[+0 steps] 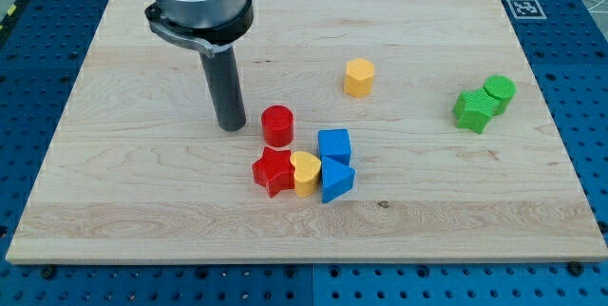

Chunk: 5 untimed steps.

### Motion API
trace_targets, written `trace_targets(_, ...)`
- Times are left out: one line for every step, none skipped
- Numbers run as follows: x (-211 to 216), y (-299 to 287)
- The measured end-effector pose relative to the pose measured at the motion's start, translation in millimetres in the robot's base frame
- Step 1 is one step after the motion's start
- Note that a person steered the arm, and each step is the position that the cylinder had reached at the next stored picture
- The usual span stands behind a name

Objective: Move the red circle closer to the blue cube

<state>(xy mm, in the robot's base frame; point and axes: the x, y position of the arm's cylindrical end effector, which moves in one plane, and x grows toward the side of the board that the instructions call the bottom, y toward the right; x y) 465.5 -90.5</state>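
Our tip (230, 127) rests bare on the board, gripping nothing, just at nine o'clock of the red circle (277, 125). The blue cube (333, 144) lies near, toward four o'clock. We should push steadily rightward, slightly downward, keeping contact centred.

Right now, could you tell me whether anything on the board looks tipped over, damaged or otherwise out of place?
Nothing stands out. All blocks sit flat and intact on the wooden board. My tip rests just left of the red circle, which stands apart from the blue cube to its right.
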Motion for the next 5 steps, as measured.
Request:
trace_targets(0.0, 7.5)
trace_targets(0.0, 20.8)
trace_targets(0.0, 32.3)
trace_targets(0.0, 54.0)
trace_targets(0.0, 58.6)
